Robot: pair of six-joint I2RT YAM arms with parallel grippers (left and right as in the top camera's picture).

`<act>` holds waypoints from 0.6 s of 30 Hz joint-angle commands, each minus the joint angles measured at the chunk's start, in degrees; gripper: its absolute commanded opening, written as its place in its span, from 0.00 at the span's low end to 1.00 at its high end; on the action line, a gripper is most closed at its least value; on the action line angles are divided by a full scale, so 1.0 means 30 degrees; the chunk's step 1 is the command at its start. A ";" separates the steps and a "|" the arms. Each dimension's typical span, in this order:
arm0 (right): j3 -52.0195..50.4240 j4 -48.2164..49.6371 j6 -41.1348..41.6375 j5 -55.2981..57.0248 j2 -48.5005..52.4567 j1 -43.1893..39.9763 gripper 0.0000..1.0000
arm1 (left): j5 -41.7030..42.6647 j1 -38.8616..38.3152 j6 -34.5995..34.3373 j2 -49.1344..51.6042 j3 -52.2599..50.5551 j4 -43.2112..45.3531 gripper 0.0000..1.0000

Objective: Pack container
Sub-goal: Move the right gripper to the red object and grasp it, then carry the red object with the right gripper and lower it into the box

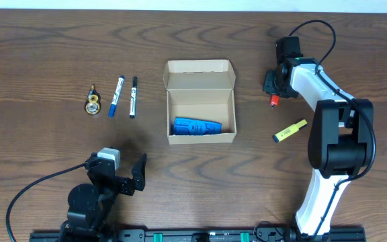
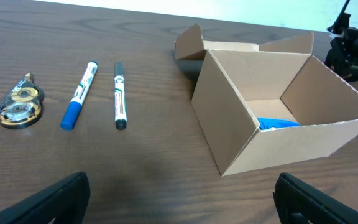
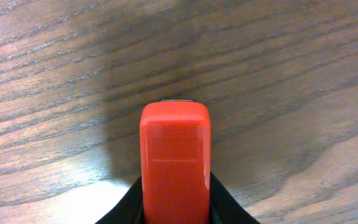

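The container (image 1: 169,114) is a tan cardboard box standing open mid-table, its flap lid (image 1: 200,67) folded back, with a blue object (image 1: 197,126) lying inside. In the left wrist view the container (image 2: 229,124) stands ahead to the right, and the blue object (image 2: 277,123) shows inside it. My right gripper (image 1: 274,86) is right of the box, shut on a red highlighter (image 1: 273,101). In the right wrist view my right gripper (image 3: 175,200) has its black fingers pressed against both sides of the red highlighter (image 3: 174,155), close above the wood. My left gripper (image 1: 123,176) stands open and holds nothing, near the front edge; it is also in the left wrist view (image 2: 179,196).
A yellow highlighter (image 1: 289,130) lies right of the box. Left of the box lie a black marker (image 1: 134,97), a blue marker (image 1: 116,96) and a small tape dispenser (image 1: 94,102). They also show as the black marker (image 2: 119,95), blue marker (image 2: 79,95) and tape dispenser (image 2: 18,109).
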 commanded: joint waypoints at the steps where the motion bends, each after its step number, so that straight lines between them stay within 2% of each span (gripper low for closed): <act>1: -0.0131 -0.0051 -0.0029 -0.0051 0.0284 -0.0087 0.17 | 0.0051 -0.0095 0.0262 -0.0124 -0.0408 0.0000 0.95; 6: 0.0882 -0.0903 -0.0044 -0.0393 -0.0357 -0.0080 0.09 | 0.0051 -0.0095 0.0270 -0.0124 -0.0408 -0.0007 0.95; 10: 0.2630 -0.2149 -0.0291 -0.0408 -0.1712 -0.0058 0.08 | 0.0051 -0.0095 0.0262 -0.0124 -0.0408 -0.0007 0.95; 13: 0.3891 -0.2586 -0.1821 -0.0933 -0.3147 0.0219 0.08 | 0.0051 -0.0095 0.0262 -0.0124 -0.0408 0.0000 0.95; 16: 0.4524 -0.2470 -0.3206 -0.1909 -0.4860 0.0845 0.02 | 0.0051 -0.0095 0.0262 -0.0124 -0.0408 0.0000 0.95; 18: 0.4561 -0.2091 -0.4823 -0.3016 -0.5945 0.1457 0.01 | 0.0058 -0.0095 0.0262 -0.0124 -0.0408 -0.0007 0.95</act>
